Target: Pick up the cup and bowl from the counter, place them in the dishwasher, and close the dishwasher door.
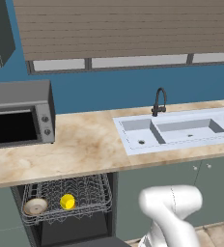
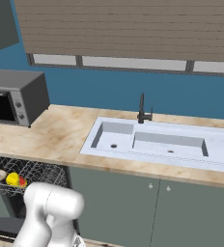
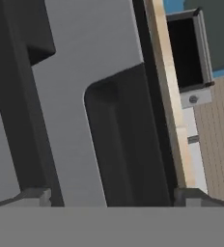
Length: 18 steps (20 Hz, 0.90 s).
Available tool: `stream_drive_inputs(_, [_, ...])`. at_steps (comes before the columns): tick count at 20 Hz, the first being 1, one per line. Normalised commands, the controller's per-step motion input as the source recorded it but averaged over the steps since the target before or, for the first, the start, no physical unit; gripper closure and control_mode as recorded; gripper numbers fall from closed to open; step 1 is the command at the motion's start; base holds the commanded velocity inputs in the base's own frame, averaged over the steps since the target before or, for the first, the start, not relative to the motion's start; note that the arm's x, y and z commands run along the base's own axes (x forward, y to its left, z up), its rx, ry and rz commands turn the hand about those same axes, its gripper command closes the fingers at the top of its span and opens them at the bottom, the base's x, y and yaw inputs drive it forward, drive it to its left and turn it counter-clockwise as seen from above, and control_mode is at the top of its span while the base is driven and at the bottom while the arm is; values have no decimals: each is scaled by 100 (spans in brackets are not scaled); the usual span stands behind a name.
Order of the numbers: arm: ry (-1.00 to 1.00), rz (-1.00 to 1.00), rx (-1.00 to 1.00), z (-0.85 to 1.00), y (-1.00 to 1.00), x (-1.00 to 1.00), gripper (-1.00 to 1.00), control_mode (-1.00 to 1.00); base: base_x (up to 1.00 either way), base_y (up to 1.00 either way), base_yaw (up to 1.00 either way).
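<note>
Yellow cup and tan bowl lay side by side in the dishwasher's pulled-out wire rack, below the marble table. The claw stood wide open, empty, close against the dark dishwasher door.

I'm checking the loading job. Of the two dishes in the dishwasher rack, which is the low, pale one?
The bowl, at the rack's left end: shallow, beige with a whitish rim. Beside it to the right is the bright yellow cup.
</note>
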Motion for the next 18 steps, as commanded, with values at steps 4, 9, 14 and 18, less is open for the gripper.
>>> stream_drive_inputs(4, [0, 18, 0, -100, 68, 14, -100, -100, 0, 0, 0])
stream_drive_inputs(9, [0, 17, 0, -100, 25, 25, -100, -100, 0, 0, 0])
stream_drive_inputs(14, [-2, 13, 0, -47, 0, 69, -100, -100, 0, 0, 0])
stream_drive_inputs(18, [-5, 18, -1, -37, -4, 98, -100, -100, 0, 0, 0])
